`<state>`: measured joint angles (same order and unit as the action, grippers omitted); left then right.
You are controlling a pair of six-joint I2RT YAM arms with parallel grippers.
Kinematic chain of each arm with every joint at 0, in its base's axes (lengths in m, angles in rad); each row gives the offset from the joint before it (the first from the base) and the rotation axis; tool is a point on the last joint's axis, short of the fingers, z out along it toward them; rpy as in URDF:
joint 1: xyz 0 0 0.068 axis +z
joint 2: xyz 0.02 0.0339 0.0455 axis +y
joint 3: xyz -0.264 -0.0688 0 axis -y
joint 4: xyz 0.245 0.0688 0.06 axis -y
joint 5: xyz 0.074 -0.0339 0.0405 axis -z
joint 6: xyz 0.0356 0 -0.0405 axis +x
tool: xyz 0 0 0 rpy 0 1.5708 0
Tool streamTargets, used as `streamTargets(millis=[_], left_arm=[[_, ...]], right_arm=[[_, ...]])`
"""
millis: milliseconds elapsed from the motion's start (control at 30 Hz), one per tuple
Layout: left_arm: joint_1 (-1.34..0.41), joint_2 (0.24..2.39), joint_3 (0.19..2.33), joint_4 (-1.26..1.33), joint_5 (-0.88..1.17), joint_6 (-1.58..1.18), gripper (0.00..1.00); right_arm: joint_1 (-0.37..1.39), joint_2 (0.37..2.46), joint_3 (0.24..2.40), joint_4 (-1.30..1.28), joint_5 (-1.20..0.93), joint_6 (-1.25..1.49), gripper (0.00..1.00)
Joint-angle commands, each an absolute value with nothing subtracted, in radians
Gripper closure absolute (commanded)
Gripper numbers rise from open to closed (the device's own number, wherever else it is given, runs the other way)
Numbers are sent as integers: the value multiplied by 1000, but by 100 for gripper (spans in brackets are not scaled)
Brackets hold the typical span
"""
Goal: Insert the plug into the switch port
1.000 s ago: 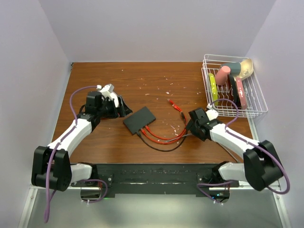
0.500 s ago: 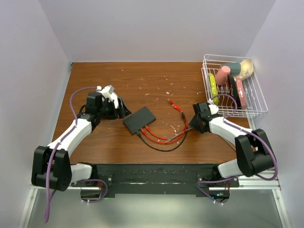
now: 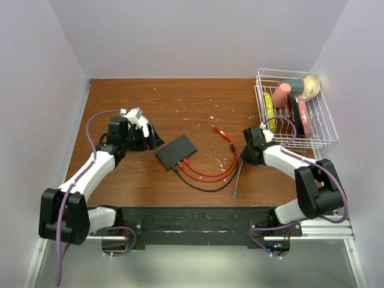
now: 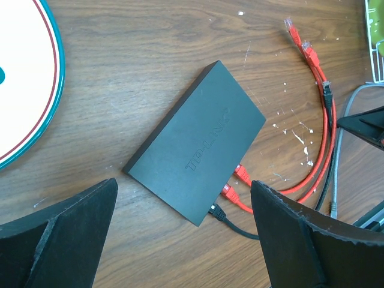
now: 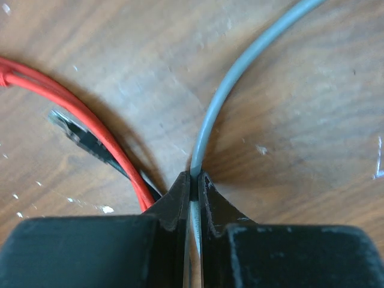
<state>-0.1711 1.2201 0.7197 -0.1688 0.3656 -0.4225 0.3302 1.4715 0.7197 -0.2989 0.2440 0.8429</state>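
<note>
**Right gripper** (image 5: 194, 177): jaws pinched shut on the grey cable (image 5: 237, 84). I have it by the cord partway along, not at the connector.

**Grey plug** (image 3: 235, 195): lies free on the table (image 3: 120, 96) toward the near edge, well apart from the switch (image 4: 201, 141).

**Left gripper** (image 3: 154, 138): jaws spread wide, holding nothing, poised just beside the switch's far-left corner.

**Switch**: flat at mid-table. Two red cables (image 4: 243, 176) and a black cable (image 4: 234, 221) are already seated in ports along its near edge.

**Progress**: I judge the task to be at an early stage. The cable is grasped, but the plug remains to be brought to a free port, aligned and pushed home
</note>
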Motion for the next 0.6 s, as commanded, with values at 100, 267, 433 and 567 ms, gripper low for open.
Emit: streamTargets(millis=[100, 267, 433, 567], left_arm=[[-166, 1198, 747, -169, 365, -391, 2], [-166, 1207, 746, -161, 365, -391, 2], [-166, 1215, 742, -147, 374, -397, 2], [-166, 1223, 738, -135, 380, -403, 2]], right_arm=[[334, 1280, 732, -512, 293, 772, 100], [334, 1117, 805, -586, 295, 683, 100], [336, 970, 845, -563, 180, 557, 100], [353, 946, 865, -526, 34, 489, 100]])
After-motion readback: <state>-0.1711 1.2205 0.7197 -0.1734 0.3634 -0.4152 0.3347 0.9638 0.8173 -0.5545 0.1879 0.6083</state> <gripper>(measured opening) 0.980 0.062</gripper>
